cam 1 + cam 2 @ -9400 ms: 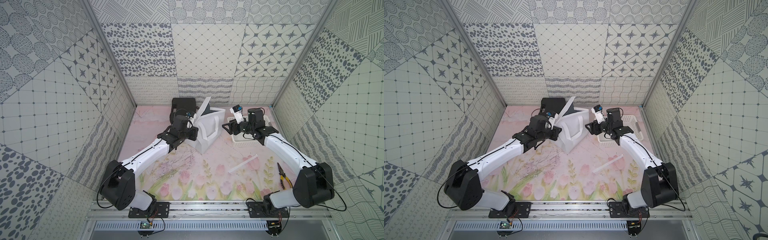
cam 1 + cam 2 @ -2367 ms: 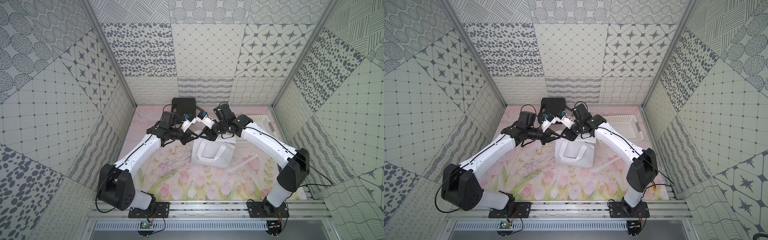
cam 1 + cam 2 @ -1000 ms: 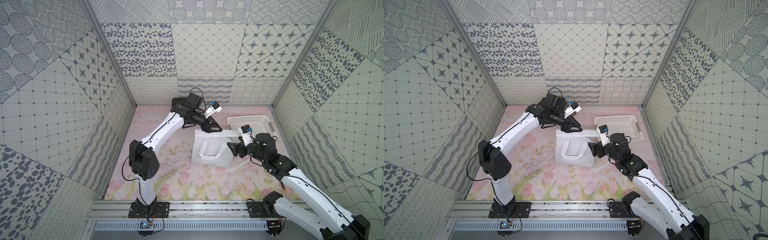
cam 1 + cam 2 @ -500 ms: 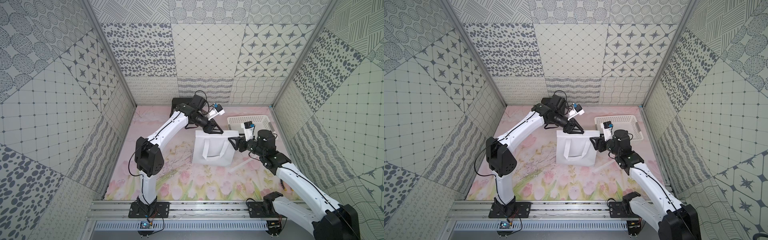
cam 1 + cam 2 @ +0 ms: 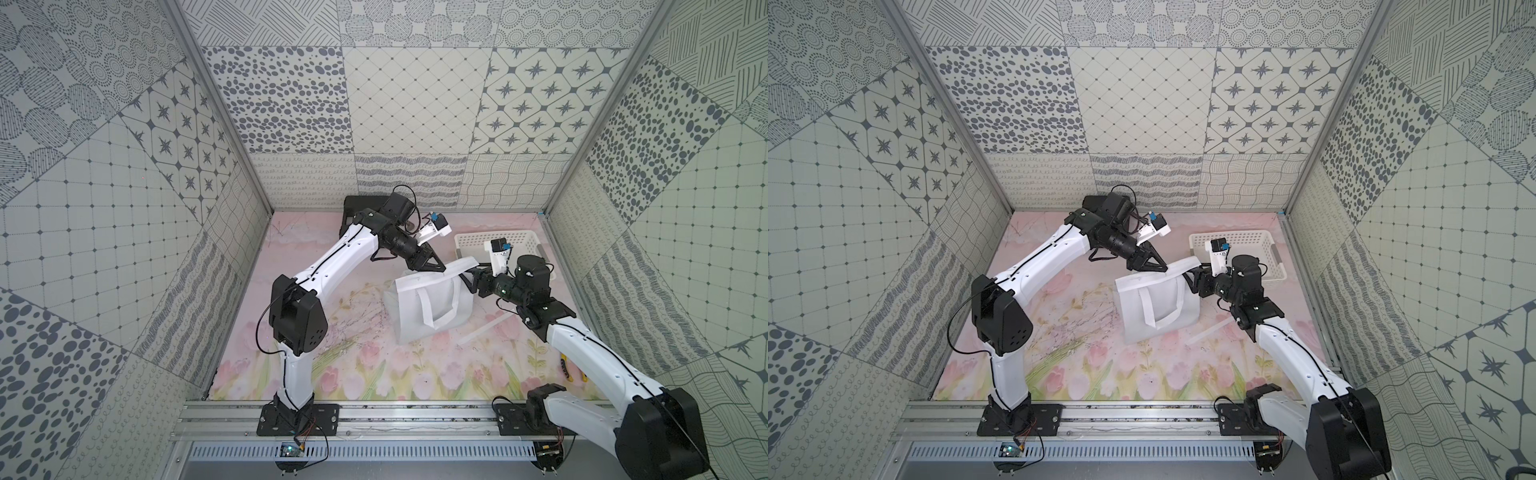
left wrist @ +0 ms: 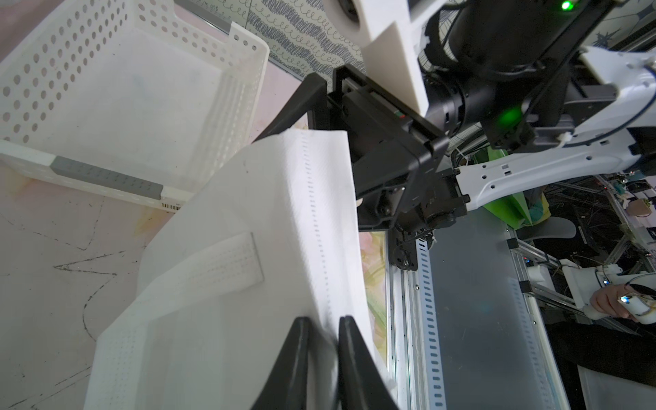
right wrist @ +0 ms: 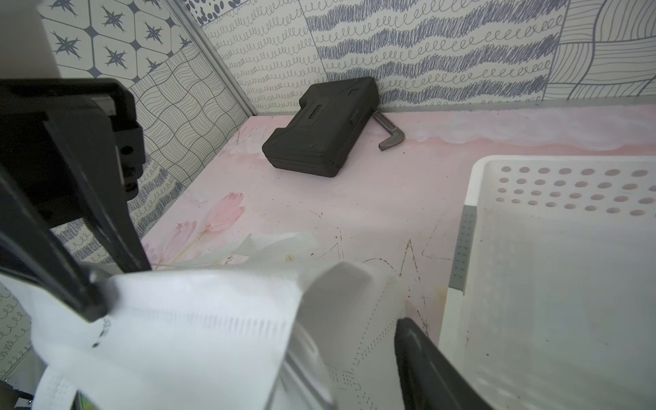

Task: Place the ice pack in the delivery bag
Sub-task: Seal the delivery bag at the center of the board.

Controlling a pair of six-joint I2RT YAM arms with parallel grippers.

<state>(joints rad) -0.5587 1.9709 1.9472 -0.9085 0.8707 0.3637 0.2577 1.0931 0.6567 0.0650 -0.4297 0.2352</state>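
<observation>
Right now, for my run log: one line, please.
left gripper: shut on delivery bag top edge | right gripper: open around same edge | ice pack: not visible

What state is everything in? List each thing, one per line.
delivery bag, standing on the table, top edge pinched.
left gripper, shut on the bag's top edge.
right gripper, open beside that edge.
white basket, upright.
black case, shut, lying flat.
</observation>
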